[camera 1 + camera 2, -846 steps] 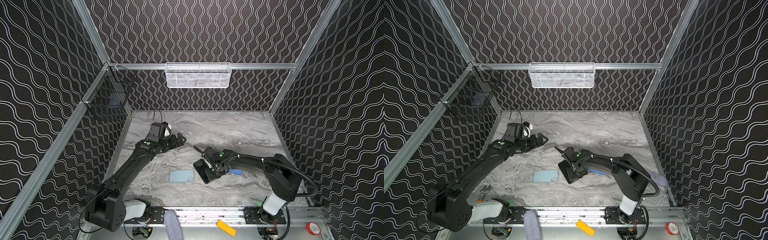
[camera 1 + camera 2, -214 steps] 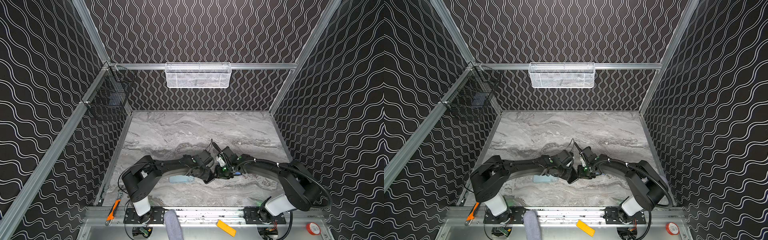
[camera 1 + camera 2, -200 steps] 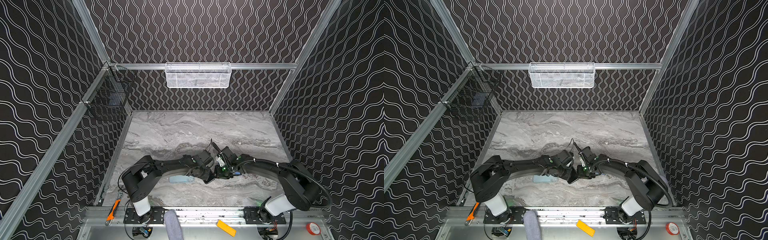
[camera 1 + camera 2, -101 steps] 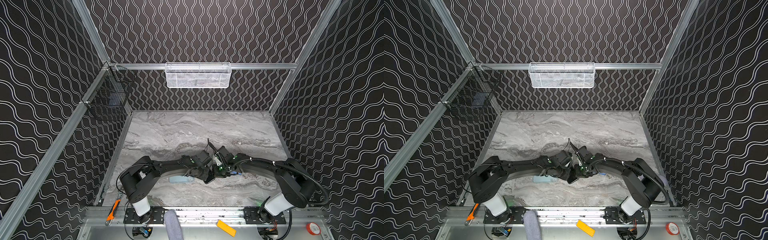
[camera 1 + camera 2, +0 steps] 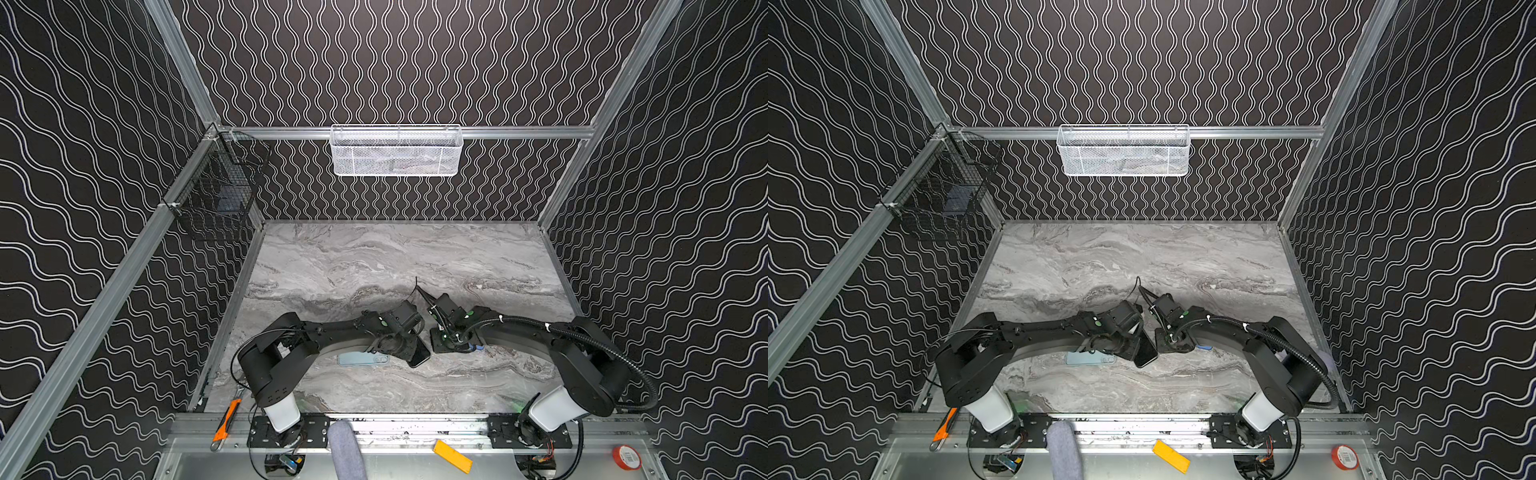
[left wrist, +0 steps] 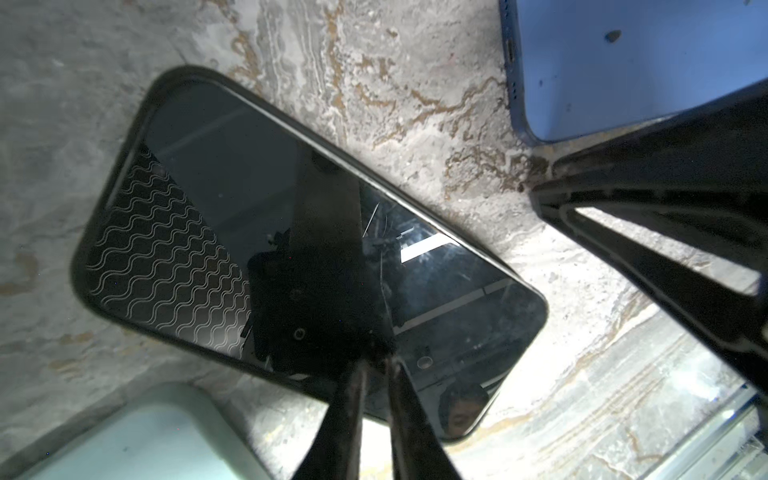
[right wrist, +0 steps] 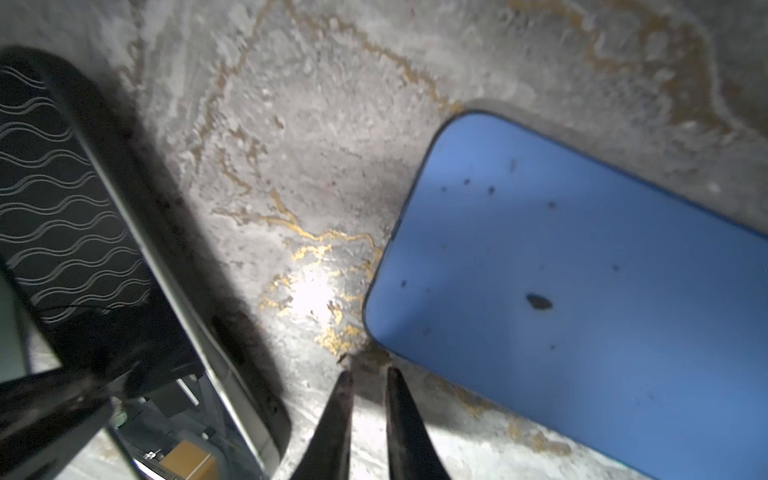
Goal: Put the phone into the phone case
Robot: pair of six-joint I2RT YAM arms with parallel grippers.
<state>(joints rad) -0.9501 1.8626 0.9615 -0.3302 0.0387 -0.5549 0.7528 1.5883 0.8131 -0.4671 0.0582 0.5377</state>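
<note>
The phone [image 6: 291, 232] lies screen up on the marble, a black slab with a dark rim, seen near the middle in both top views [image 5: 419, 355] [image 5: 1146, 354]. My left gripper [image 6: 379, 360] is nearly shut, its tips resting on the screen near one long edge, with nothing between them. A blue phone case [image 7: 582, 291] lies flat just right of the phone, mostly hidden under my right arm in a top view [image 5: 476, 347]. My right gripper [image 7: 368, 374] hovers low over bare marble between phone and case corner, fingers almost together and holding nothing.
A pale blue-green slab with camera rings [image 5: 357, 359] lies just left of the phone, partly under my left arm. A white mesh basket [image 5: 395, 151] hangs on the back wall and a black wire basket [image 5: 216, 199] on the left wall. Both wrists [image 5: 428, 322] nearly meet.
The right gripper's fingers have spread slightly apart and the right wrist has edged left toward the phone. Four seconds ago the left arm was far back left; it now sits on the phone.
</note>
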